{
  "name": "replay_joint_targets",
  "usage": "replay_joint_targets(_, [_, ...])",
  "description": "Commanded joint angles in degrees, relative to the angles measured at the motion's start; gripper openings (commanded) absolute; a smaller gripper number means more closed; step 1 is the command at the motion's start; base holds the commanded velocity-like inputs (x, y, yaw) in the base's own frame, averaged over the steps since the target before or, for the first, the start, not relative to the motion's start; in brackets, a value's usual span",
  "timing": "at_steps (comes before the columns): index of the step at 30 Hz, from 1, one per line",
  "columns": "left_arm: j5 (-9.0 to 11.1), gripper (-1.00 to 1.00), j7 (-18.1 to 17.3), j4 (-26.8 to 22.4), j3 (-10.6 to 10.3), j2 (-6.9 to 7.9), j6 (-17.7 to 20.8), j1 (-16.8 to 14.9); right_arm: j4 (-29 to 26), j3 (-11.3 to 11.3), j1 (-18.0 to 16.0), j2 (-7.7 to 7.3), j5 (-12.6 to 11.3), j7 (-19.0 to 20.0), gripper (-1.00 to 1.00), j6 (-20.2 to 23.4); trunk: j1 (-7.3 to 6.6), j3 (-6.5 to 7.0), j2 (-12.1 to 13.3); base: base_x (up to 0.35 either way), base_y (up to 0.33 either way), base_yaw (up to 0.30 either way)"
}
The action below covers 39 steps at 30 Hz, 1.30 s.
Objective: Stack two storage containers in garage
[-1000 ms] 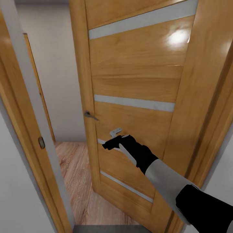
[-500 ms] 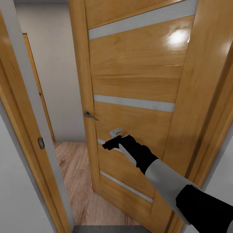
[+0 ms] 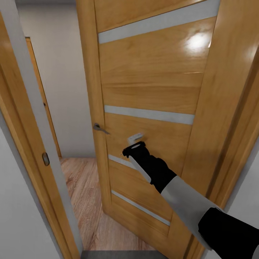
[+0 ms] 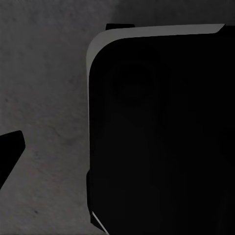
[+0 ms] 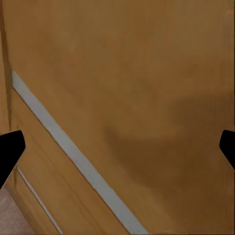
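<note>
Your right gripper (image 3: 133, 143), fingers spread, is against the wooden door (image 3: 151, 86) at frame centre. Wood floor (image 3: 81, 190) shows lower left beyond the doorway. Left fingers: cannot tell.

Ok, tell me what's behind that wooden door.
Past the open edge of the wooden door: light plank floor, a pale wall. Whatever lies directly behind the door panel is hidden.
</note>
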Motion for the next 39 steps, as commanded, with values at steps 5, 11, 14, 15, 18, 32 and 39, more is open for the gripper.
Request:
replay_joint_targets(5, [0.1, 1.00, 0.1, 0.0, 0.0, -0.01, -0.1, 0.0, -0.3, 0.3, -0.1, 0.00, -0.6, -6.9, 1.00, 0.4, 0.00, -0.06, 0.0, 0.000, 0.000, 0.000])
replay_joint_targets(11, [0.1, 1.00, 0.1, 0.0, 0.0, -0.03, -0.1, 0.0, 0.6, 0.4, -0.1, 0.00, -0.5, -10.0, 1.00, 0.3, 0.00, -0.06, 0.0, 0.000, 0.000, 0.000])
replay_joint_targets(14, [0.1, 1.00, 0.0, 0.0, 0.0, -0.02, -0.1, 0.0, 1.7, 0.4, -0.1, 0.00, -0.4, -10.3, 1.00, 0.0, 0.00, -0.06, 0.0, 0.000, 0.000, 0.000])
replay_joint_targets(15, [0.1, 1.00, 0.1, 0.0, 0.0, -0.02, -0.1, 0.0, 2.0, 0.4, -0.1, 0.00, -0.4, -10.3, 1.00, 0.0, 0.00, -0.06, 0.0, 0.000, 0.000, 0.000])
replay_joint_targets(18, [0.1, 1.00, 0.1, 0.0, 0.0, -0.01, -0.1, 0.0, 3.7, 0.7, -0.1, 0.00, -0.3, -10.3, 1.00, -0.7, 0.00, -0.06, 0.0, 0.000, 0.000, 0.000])
replay_joint_targets(32, [0.1, 1.00, 0.1, 0.0, 0.0, 0.00, -0.1, 0.0, 10.3, 1.0, -1.2, 0.00, -0.6, -1.7, 1.00, -5.9, 0.00, -0.06, 0.0, 0.000, 0.000, 0.000])
replay_joint_targets(39, [0.1, 1.00, 0.1, 0.0, 0.0, 0.00, -0.1, 0.0, 11.6, 1.0, -2.6, 0.00, -0.7, 2.0, 1.00, -6.5, 0.00, -0.06, 0.0, 0.000, 0.000, 0.000])
